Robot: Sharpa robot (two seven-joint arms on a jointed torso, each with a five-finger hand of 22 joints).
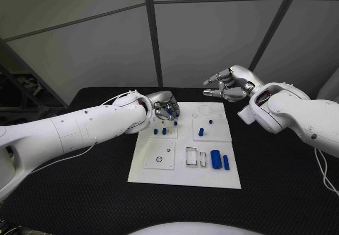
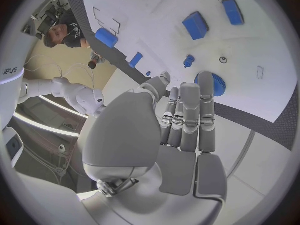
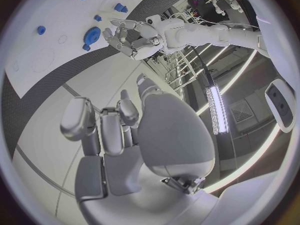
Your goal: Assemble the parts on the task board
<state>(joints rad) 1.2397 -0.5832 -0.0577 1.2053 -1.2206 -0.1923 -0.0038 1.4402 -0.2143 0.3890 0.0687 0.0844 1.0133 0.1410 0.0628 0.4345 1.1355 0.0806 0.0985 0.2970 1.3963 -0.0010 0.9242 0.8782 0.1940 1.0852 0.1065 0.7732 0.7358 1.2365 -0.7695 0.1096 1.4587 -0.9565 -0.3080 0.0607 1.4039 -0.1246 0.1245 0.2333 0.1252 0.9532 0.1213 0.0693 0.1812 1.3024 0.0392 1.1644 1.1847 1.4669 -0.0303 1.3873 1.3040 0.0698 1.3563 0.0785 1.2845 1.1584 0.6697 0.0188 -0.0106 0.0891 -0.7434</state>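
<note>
Two hands are up, and you hold nothing in either. Your left hand (image 1: 164,108) hovers over the far left corner of the task board (image 1: 185,178), its fingers (image 2: 189,116) stretched out close side by side with nothing between them. Just beyond the fingertips in the left wrist view sits a round blue toothed part (image 2: 217,84), partly hidden by them; a small blue peg (image 2: 189,61) stands just past it. Nearest that hand in the head view are three short blue pegs (image 1: 164,130) standing in the board. Farther out toward your body, a thick blue cylinder (image 1: 216,159) and a slimmer blue bar (image 1: 226,162) lie side by side near the board's right edge.

Your right hand (image 1: 230,83) is raised off the table, beyond the board's far right corner and well apart from every part. Its fingers (image 3: 111,130) are loosely curled and spread, gripping nothing.
</note>
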